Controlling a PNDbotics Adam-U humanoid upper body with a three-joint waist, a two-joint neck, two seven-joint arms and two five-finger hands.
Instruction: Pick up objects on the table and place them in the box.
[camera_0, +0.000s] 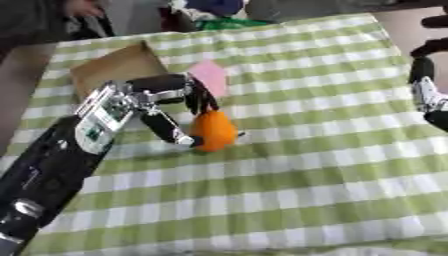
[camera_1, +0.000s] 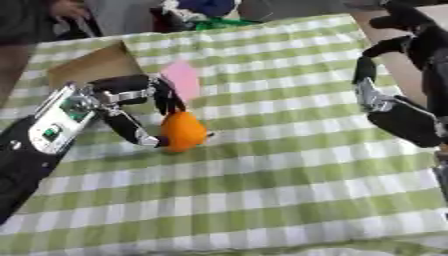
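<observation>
An orange, rounded object (camera_0: 214, 131) lies on the green-checked tablecloth (camera_0: 306, 165) near the middle left. My left hand (camera_0: 162, 102) comes in from the lower left, its fingers and thumb curled round the orange object. A pink flat piece (camera_0: 210, 76) lies just behind the hand. The brown cardboard box (camera_0: 114, 67) stands at the back left, partly hidden by my left hand. My right hand (camera_1: 385, 95) hangs over the table's right edge with fingers up, holding nothing.
Cloth and other things are piled beyond the table's far edge (camera_0: 219, 12). The table's right edge (camera_0: 398, 45) runs close to my right arm. Checked cloth stretches across the front and right of the orange object.
</observation>
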